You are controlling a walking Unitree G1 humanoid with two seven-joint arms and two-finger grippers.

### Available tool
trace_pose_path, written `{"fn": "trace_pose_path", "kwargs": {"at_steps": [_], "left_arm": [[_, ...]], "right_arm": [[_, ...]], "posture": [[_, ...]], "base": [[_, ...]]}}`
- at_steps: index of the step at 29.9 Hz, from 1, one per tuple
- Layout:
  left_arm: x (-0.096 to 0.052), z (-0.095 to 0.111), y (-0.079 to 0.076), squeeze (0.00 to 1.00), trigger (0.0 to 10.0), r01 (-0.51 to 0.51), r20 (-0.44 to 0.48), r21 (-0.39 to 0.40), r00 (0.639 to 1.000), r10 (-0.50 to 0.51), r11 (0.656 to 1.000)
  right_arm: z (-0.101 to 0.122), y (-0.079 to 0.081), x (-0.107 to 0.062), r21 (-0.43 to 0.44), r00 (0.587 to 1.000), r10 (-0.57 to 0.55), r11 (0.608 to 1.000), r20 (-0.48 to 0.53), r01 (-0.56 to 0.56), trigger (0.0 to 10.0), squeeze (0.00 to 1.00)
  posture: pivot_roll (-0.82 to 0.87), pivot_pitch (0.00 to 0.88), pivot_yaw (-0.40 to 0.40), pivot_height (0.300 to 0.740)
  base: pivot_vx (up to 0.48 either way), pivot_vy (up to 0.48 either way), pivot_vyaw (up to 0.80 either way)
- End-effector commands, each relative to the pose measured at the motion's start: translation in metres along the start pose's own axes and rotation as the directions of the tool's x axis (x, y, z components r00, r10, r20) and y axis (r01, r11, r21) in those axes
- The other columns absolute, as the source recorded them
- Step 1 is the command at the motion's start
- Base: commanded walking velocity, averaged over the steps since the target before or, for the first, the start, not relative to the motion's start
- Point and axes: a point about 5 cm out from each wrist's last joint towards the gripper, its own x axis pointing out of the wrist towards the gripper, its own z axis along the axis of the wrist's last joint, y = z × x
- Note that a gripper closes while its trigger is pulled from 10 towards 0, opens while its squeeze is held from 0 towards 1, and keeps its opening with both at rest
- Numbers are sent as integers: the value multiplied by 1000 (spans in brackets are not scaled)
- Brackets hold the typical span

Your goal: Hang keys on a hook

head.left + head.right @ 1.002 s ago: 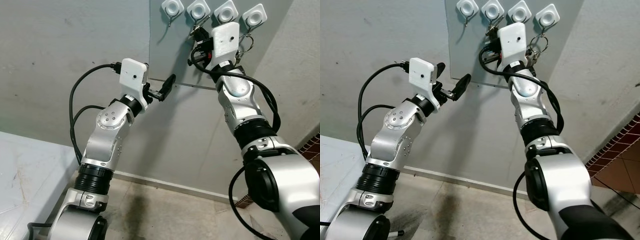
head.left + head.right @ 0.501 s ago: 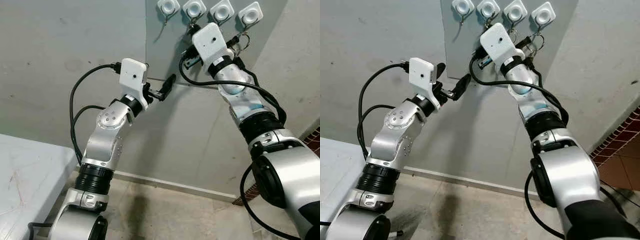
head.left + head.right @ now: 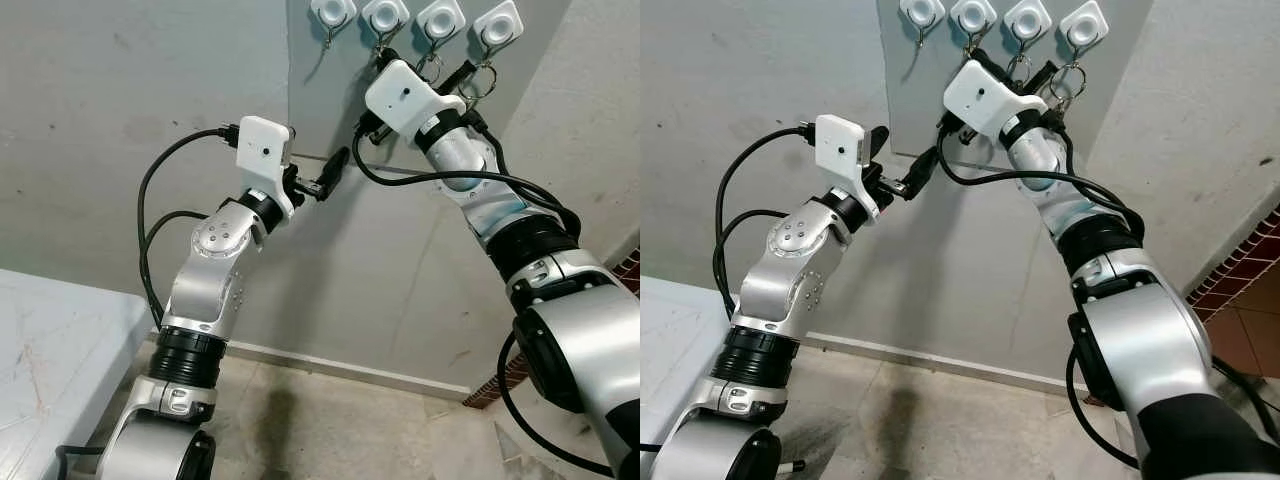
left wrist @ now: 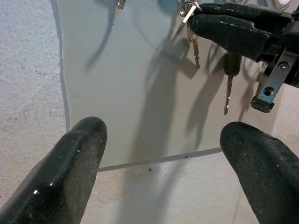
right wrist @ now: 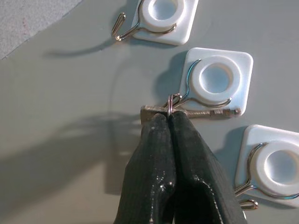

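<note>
The right gripper pinched the small silver keyring to thread it onto the white-backed wire hook; the left gripper waited, fingers spread.

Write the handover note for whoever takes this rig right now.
Right claw: shut on the key ring, held at the wire of the second hook from the left.
Left claw: open, idle below the hook panel.
Done: keys brought up to the hook; two more keys hang nearby.
Left: confirm the ring sits over the wire, open the right claw, withdraw.
</note>
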Motion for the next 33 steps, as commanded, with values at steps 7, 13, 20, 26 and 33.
{"fn": "trace_pose_path", "kwargs": {"at_steps": [7,13,20,26,33], "left_arm": [[3,11,-2,0,10000,11,31,16,999,-12,1000],[3,11,-2,0,10000,7,32,15,999,-7,1000],[2,9,-2,0,10000,-6,31,13,1000,6,1000],[-4,-5,-1,0,10000,-46,10,9,999,46,999],[-20,-33,2,0,10000,-116,-42,-39,993,115,992]], "right_arm": [[-4,8,-2,25,999,27,999,-25,-27,10000,1000],[-7,10,-3,55,999,17,998,-37,-15,10000,1000],[-10,13,-9,203,999,-46,978,-26,50,10000,1000],[-13,32,-27,533,995,-97,843,31,65,10000,1000],[-31,68,-60,731,999,-35,683,26,5,10000,0]], "posture": [[18,75,-25,736],[18,71,-25,736],[19,66,-26,736],[26,62,-28,736],[28,65,-23,736]], "base": [[0,0,0],[0,0,0],[0,0,0],[0,0,0],[0,0,0]]}}
